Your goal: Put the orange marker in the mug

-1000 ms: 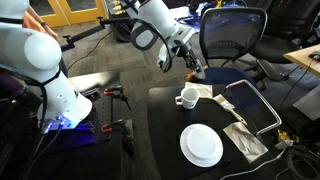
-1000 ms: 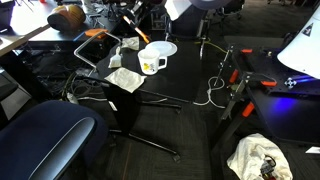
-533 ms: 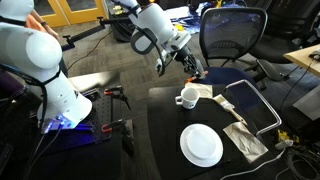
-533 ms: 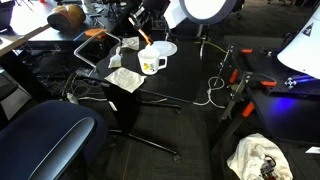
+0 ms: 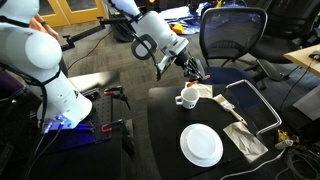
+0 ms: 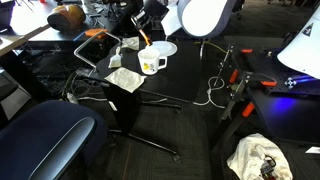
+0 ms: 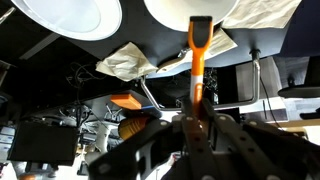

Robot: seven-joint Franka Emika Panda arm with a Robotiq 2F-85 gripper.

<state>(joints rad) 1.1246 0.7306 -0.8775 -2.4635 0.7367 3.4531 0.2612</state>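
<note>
Black desk (image 5: 165, 125) has the white mug (image 5: 186, 97) sitting right under the jaws, one crumpled napkin (image 5: 207, 90) touching it, and a white plate (image 5: 201, 146) plus another napkin (image 5: 245, 138) well away from them.

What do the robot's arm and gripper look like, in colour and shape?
The arm is made of thick, rounded white segments with dark grey rings at the joints. The gripper at its end is black and much narrower than the arm.
</note>
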